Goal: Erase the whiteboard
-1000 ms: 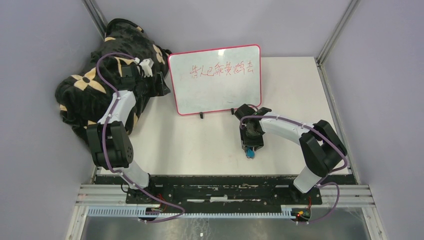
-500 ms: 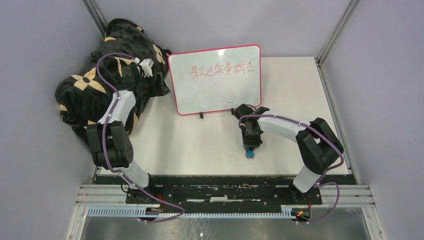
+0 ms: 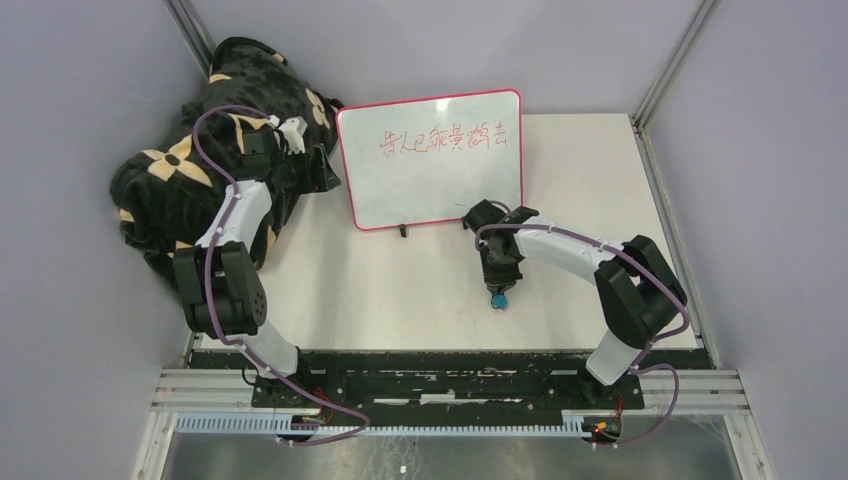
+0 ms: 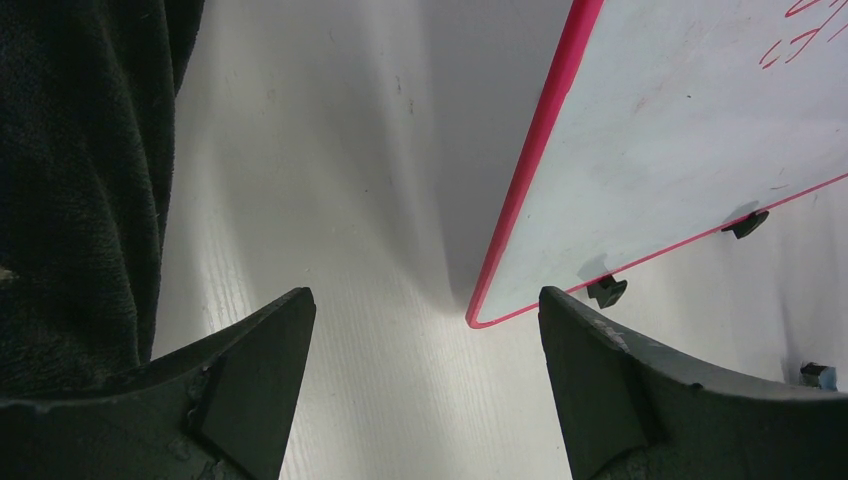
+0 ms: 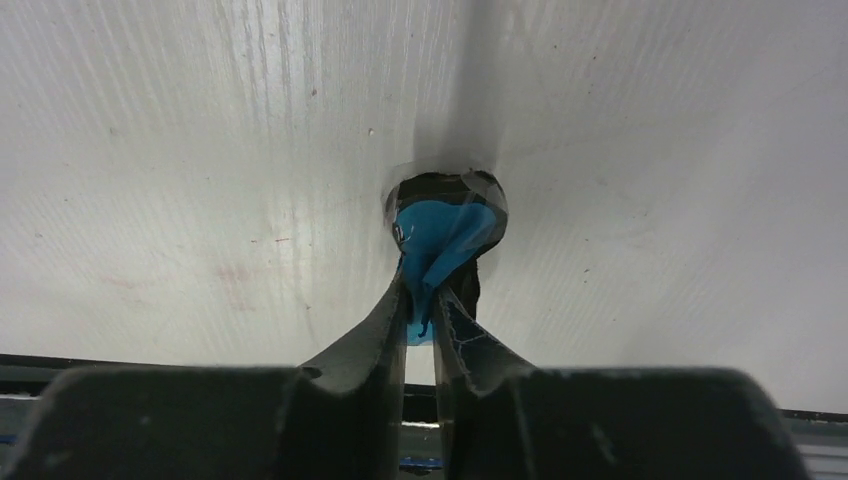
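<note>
The whiteboard [image 3: 432,160] stands tilted at the back of the table, white with a red-pink frame, red writing along its top and two black feet on its lower edge. Its lower left corner shows in the left wrist view [image 4: 640,170]. My right gripper [image 3: 498,290] is shut on a small blue eraser [image 3: 497,299], in front of the board's lower right corner, also in the right wrist view [image 5: 438,235]. My left gripper [image 3: 325,172] is open and empty, just left of the board; in the left wrist view [image 4: 425,310] the board's corner lies between its fingertips.
A black blanket with tan flower patterns [image 3: 200,150] is heaped at the back left, under and beside the left arm. Grey walls close in the table [image 3: 400,290] on three sides. A black rail [image 3: 450,365] runs along the near edge.
My right gripper has moved a little toward the board with the blue eraser held in it. The left arm and the board have not moved.
</note>
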You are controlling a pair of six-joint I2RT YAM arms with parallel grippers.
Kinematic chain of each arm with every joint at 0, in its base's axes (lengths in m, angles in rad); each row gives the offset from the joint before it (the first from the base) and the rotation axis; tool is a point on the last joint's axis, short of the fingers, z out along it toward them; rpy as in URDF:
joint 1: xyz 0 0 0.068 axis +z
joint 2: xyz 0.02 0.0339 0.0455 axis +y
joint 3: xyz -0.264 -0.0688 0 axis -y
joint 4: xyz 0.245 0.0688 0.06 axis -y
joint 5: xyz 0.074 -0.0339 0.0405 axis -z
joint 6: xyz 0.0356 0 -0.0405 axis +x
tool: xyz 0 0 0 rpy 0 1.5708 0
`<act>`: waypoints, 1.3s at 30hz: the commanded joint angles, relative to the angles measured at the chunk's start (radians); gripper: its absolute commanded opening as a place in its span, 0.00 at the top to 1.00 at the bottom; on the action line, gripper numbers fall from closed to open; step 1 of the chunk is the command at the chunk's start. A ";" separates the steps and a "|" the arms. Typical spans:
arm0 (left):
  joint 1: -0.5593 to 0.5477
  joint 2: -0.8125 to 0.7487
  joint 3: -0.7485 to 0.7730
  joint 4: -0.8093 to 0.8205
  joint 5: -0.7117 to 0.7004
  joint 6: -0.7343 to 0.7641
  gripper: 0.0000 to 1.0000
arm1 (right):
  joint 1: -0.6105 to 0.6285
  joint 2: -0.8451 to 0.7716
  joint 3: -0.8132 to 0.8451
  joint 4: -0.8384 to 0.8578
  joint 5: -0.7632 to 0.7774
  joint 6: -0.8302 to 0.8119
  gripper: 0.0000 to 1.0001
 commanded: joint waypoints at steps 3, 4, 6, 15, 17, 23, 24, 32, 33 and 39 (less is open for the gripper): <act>-0.001 0.002 0.034 0.008 -0.004 0.000 0.11 | 0.004 -0.015 0.020 -0.004 0.026 -0.004 0.64; 0.000 0.001 0.031 0.008 -0.005 0.000 0.11 | 0.005 -0.008 0.013 0.001 0.022 -0.001 0.61; -0.001 -0.001 0.027 0.008 -0.008 0.001 0.11 | 0.005 0.003 0.001 0.011 0.011 0.003 0.57; 0.001 -0.003 0.014 0.012 -0.005 -0.004 0.11 | 0.005 0.029 -0.002 0.008 0.027 -0.001 0.56; -0.001 -0.004 0.011 0.014 -0.004 -0.005 0.11 | 0.005 0.029 -0.008 0.005 0.031 -0.001 0.56; 0.000 -0.004 0.006 0.017 -0.004 -0.006 0.11 | 0.004 0.025 -0.028 0.007 0.045 0.006 0.57; 0.000 -0.005 0.005 0.017 -0.003 -0.006 0.11 | 0.005 0.022 -0.029 0.004 0.050 0.008 0.56; 0.000 -0.003 0.004 0.019 0.001 -0.010 0.11 | 0.005 -0.073 -0.034 -0.031 0.112 0.037 0.53; 0.000 -0.003 0.003 0.019 0.002 -0.012 0.11 | 0.005 -0.074 -0.035 -0.033 0.113 0.037 0.53; -0.001 -0.001 -0.003 0.022 0.005 -0.012 0.11 | 0.005 -0.051 -0.053 -0.025 0.123 0.037 0.51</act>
